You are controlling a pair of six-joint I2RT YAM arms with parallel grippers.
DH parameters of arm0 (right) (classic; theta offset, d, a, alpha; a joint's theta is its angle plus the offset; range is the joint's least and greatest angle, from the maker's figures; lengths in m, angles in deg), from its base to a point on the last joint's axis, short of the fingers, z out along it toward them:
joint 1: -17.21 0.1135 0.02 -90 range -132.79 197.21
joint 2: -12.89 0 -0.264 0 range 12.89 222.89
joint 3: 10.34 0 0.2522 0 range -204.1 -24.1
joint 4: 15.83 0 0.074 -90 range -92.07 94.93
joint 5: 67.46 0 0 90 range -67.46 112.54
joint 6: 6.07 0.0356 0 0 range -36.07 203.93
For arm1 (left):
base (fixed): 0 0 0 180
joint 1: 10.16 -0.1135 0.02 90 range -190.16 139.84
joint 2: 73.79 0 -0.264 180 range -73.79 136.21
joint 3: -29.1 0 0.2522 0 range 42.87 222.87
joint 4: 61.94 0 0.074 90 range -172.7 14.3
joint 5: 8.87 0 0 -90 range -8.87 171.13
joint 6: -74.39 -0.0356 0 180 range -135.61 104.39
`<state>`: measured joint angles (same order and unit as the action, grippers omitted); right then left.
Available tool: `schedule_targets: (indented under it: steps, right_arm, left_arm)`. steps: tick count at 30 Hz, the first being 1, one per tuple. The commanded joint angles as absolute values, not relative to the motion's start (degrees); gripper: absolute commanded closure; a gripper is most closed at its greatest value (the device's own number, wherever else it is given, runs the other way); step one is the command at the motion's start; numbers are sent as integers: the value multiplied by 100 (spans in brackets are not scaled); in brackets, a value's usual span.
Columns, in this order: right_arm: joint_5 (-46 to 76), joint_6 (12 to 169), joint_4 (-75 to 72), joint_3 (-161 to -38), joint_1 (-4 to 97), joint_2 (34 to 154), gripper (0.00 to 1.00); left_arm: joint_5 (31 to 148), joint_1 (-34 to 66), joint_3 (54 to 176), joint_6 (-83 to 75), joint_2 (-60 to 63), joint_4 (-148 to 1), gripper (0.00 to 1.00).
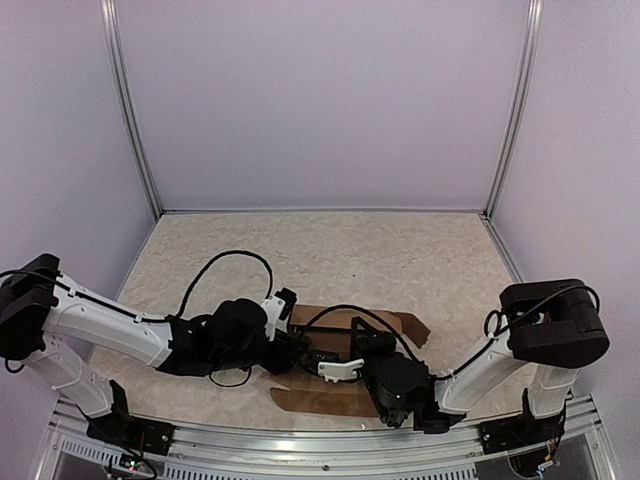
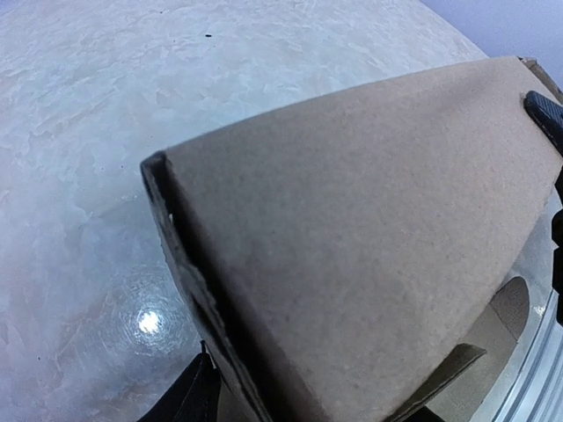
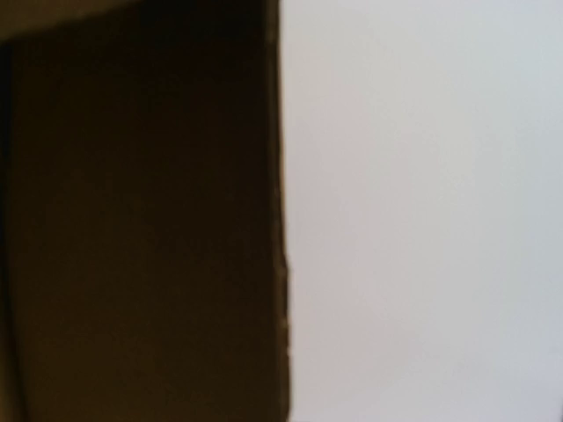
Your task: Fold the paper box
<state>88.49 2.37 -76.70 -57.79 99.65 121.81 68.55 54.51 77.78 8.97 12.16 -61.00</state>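
Observation:
The paper box (image 1: 345, 395) is brown cardboard, partly folded, lying near the table's front edge between the two arms. My left gripper (image 1: 288, 347) is at its left side. In the left wrist view a raised brown panel (image 2: 369, 229) fills the frame and sits between my fingers; one black fingertip (image 2: 195, 396) presses at its dark folded edge. My right gripper (image 1: 345, 366) is over the box's middle. In the right wrist view a dark cardboard panel (image 3: 141, 220) blocks the left half and hides the fingers. A pale, plain background shows at the panel's far edge.
The table top (image 1: 330, 250) is pale and speckled, with white walls on three sides and metal corner posts (image 1: 130, 110). A metal rail (image 1: 330, 440) runs along the near edge. Black cables (image 1: 235, 258) loop over both arms.

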Motion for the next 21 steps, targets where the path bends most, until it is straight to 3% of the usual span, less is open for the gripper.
schedule_targets:
  steps: [1, 21]
  right_arm:
    - [8987, 1090, -6825, -5820, 10075, 11947, 100]
    - [9153, 1288, -6826, -5915, 10273, 12624, 100]
  left_arm:
    - [6581, 5510, 7958, 786, 1339, -6244, 48]
    - [6157, 5506, 8187, 682, 1791, -6006, 54]
